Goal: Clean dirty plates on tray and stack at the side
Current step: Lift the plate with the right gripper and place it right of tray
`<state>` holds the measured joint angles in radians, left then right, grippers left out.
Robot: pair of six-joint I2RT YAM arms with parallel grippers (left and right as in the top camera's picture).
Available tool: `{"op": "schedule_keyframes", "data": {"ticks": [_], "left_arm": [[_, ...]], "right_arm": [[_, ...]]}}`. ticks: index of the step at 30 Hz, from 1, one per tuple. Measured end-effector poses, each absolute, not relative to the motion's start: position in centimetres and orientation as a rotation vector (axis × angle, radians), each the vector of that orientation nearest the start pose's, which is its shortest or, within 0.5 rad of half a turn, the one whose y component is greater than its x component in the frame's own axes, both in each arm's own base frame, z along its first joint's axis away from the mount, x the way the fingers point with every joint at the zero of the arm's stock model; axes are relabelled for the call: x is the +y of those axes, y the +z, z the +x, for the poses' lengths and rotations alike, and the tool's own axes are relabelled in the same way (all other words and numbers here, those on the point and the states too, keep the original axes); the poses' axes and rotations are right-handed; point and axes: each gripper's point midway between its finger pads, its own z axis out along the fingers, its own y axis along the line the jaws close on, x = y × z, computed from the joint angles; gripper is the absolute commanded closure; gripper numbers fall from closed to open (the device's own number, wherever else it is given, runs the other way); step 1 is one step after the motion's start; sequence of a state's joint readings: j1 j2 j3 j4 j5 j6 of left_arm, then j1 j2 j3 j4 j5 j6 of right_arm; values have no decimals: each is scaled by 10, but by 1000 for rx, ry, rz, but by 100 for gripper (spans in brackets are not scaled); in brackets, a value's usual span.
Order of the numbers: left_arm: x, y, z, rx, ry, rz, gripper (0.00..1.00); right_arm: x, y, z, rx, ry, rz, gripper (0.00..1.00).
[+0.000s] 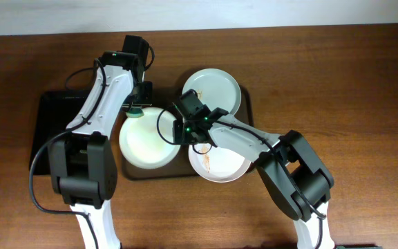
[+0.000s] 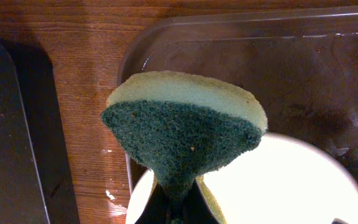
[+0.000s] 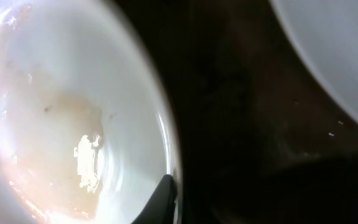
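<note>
The dark brown tray point(image 1: 249, 104) holds three plates. A pale bluish-green plate point(image 1: 211, 90) lies at its far right. A white plate point(image 1: 144, 142) lies at its left. A white plate with orange smears point(image 1: 220, 164) lies at the front right, over the rim. My left gripper point(image 1: 137, 109) is shut on a green and yellow sponge point(image 2: 182, 134), just above the left white plate's far edge point(image 2: 278, 180). My right gripper point(image 1: 183, 128) is shut on that plate's right rim point(image 3: 61, 124); only one finger point(image 3: 166, 196) shows, inside the rim.
A smaller glossy black tray point(image 1: 50, 131) lies left of the brown tray, also in the left wrist view point(image 2: 5, 137). Brown wooden table all round. Another plate's edge point(image 3: 334, 50) shows in the right wrist view across the dark tray floor point(image 3: 229, 124).
</note>
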<state>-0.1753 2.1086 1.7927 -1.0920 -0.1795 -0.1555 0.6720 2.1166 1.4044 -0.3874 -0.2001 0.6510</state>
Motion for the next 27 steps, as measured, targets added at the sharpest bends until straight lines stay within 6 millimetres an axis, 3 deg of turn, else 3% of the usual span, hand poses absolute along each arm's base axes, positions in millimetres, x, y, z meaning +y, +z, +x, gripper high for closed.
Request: {"op": "schedule_keyframes", "data": {"ticks": [6, 10, 12, 16, 22, 27], "left_arm": [[-52, 81, 445, 2944, 185, 10, 99], [-53, 81, 448, 2936, 174, 9, 99], [-54, 81, 448, 2936, 166, 10, 99], [-54, 81, 448, 2934, 166, 10, 99], [-54, 81, 448, 2934, 166, 10, 99], [-54, 81, 449, 2933, 166, 10, 99]], "right_arm": [[321, 12, 352, 2913, 560, -76, 96], [295, 101, 361, 2862, 349, -89, 96], [277, 122, 365, 2825, 224, -96, 96], [236, 129, 365, 2794, -75, -89, 96], [188, 150, 389, 2592, -456, -41, 96], [173, 170, 396, 2490, -556, -13, 96]]}}
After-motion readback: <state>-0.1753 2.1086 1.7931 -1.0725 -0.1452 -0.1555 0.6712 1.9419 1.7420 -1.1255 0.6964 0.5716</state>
